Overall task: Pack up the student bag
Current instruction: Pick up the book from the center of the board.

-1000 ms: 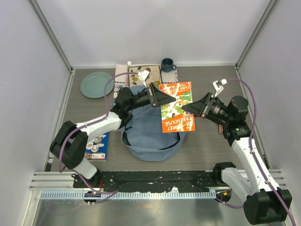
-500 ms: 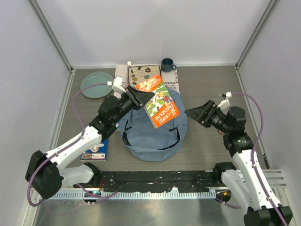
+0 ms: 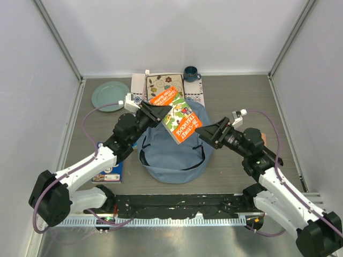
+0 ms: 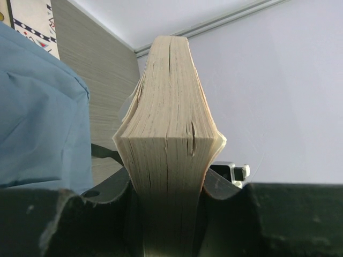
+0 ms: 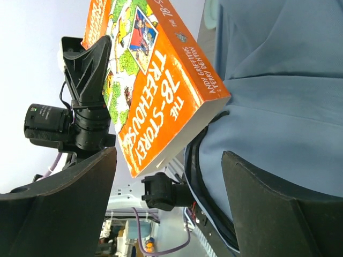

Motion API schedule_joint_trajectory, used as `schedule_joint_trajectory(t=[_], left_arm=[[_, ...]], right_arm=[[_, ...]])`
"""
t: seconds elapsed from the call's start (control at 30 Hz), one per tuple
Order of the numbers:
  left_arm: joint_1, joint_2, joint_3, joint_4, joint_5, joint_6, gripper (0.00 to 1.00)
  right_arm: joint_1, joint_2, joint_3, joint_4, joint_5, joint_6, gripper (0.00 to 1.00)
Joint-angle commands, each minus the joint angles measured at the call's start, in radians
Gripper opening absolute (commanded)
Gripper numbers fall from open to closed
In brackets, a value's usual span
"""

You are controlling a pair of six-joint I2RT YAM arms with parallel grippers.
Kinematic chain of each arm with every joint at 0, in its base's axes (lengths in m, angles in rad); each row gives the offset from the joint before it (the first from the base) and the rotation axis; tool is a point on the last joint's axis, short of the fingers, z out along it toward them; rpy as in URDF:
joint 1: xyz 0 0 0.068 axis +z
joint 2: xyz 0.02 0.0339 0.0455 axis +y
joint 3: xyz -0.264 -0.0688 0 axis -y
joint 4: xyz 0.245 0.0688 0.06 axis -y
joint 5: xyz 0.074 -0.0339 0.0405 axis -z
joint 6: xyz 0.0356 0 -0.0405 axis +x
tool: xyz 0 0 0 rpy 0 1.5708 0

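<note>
We see only part of the second book (image 3: 111, 171) by the table's (image 3: 236, 96) near left edge, where the left arm (image 3: 86, 166) crosses it, while the orange book (image 3: 177, 119) hides the student bag's (image 3: 171, 160) far rim and shows the left wrist camera only its page edges.

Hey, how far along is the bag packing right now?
Done: nothing visibly inside the backpack. In hand: the left pincer grips the orange book above it; the right pincer is open alongside. Left: getting that book in, plus the second book lying on the table.
</note>
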Motion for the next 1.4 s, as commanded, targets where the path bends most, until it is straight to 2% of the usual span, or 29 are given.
schedule_joint_trajectory(t=[0.0,0.4,0.63,0.67,0.87,1.0,1.2,1.3,1.37], left_arm=[[-0.010,0.001,-0.001,0.214,-0.022,-0.069,0.00],[-0.021,0.029,-0.044,0.326,0.005,-0.118,0.00],[-0.022,0.000,-0.075,0.326,-0.002,-0.126,0.00],[-0.024,-0.005,-0.081,0.326,-0.009,-0.128,0.00],[-0.030,0.001,-0.093,0.326,-0.001,-0.137,0.00],[-0.048,0.006,-0.116,0.324,-0.001,-0.145,0.00],[-0.086,-0.009,-0.160,0.323,-0.027,-0.149,0.00],[-0.096,-0.014,-0.168,0.317,-0.036,-0.149,0.00],[-0.097,-0.013,-0.165,0.315,-0.033,-0.143,0.00]], right_arm=[[0.070,0.082,0.008,0.179,0.081,0.069,0.84],[0.208,0.275,0.034,0.440,0.166,0.126,0.84],[0.227,0.286,0.032,0.503,0.241,0.100,0.73],[0.227,0.292,0.032,0.512,0.247,0.101,0.67],[0.228,0.328,-0.009,0.674,0.224,0.150,0.53],[0.227,0.332,-0.025,0.730,0.230,0.169,0.52],[0.228,0.303,0.001,0.664,0.256,0.131,0.54],[0.230,0.308,0.003,0.676,0.253,0.137,0.47],[0.228,0.306,0.000,0.681,0.258,0.138,0.32]])
